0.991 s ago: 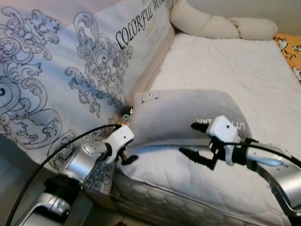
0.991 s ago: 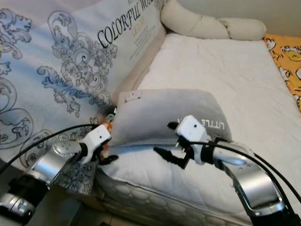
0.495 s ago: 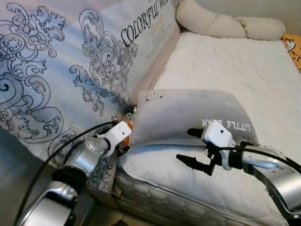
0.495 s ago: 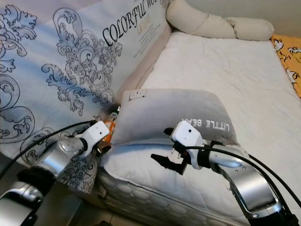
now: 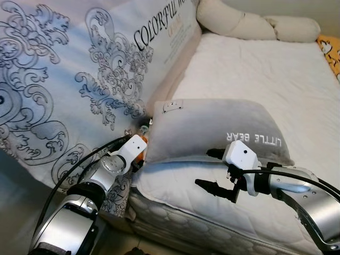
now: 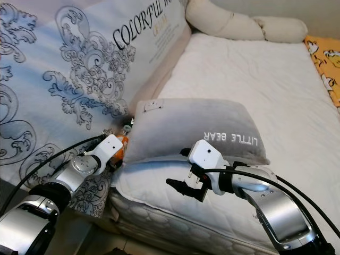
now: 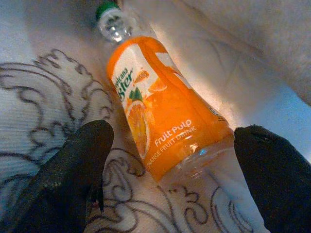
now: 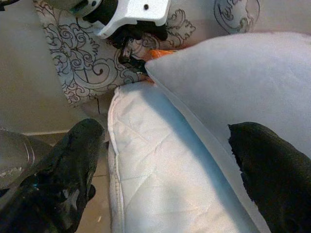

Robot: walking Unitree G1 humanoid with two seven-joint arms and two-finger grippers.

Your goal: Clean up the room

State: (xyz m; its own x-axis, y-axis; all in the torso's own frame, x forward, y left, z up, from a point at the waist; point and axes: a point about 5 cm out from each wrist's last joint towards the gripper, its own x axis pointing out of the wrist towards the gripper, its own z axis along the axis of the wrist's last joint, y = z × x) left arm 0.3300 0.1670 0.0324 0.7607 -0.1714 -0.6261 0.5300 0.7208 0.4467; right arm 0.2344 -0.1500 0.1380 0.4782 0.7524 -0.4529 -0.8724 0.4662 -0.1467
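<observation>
**Bottle wedged beside mattress**

The right gripper is held nearest, fingers spread, above the mattress just before the grey pillow. The left gripper is set with fingers apart around the orange bottle, lying between mattress and patterned cover, at the pillow's corner.
</observation>
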